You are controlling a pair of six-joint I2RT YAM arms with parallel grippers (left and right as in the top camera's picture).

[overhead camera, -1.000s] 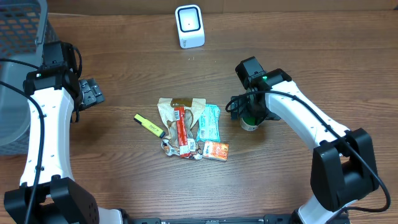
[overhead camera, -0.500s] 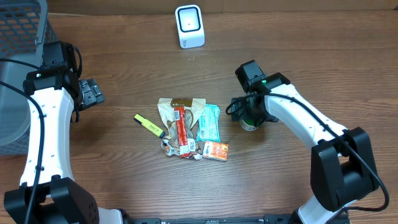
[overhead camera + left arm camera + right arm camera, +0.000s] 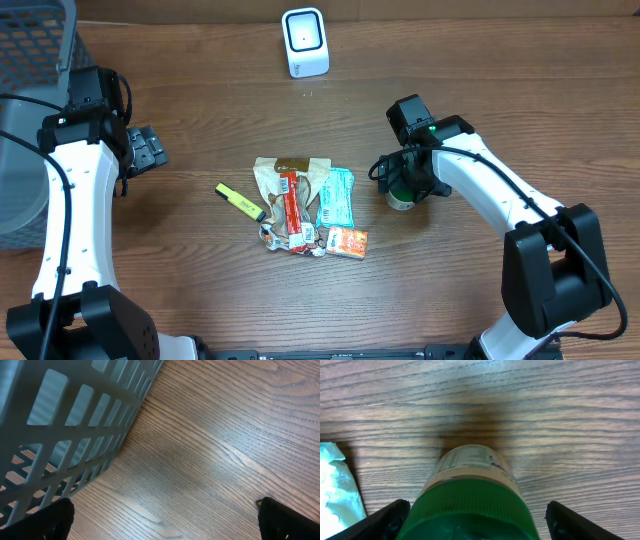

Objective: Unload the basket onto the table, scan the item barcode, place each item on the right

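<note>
Your right fingers [image 3: 382, 521] stood wide apart, one on each side of the green cap [image 3: 470, 507] of a small bottle [image 3: 470, 466]. The left-hand tip in the wrist view sat close against the cap; a narrow gap showed at the other tip. No firm hold on the bottle was evident. The bottle stood upright on the bench [image 3: 500, 100], its printed label in view of the wrist camera. A pale teal packet [image 3: 335, 492] lay just beside it.

Your left fingers [image 3: 50, 520] were spread fully and held nothing; only bare bench showed between them. The grey basket [image 3: 75, 420] stood close by that arm, at the bench's left edge.

From overhead, the teal packet belonged to a loose pile of snack packets [image 3: 295, 205] at the bench centre. A yellow highlighter [image 3: 239, 202] lay just left of the pile. The white scanner [image 3: 304, 42] stood at the far edge, well apart from the bottle.
</note>
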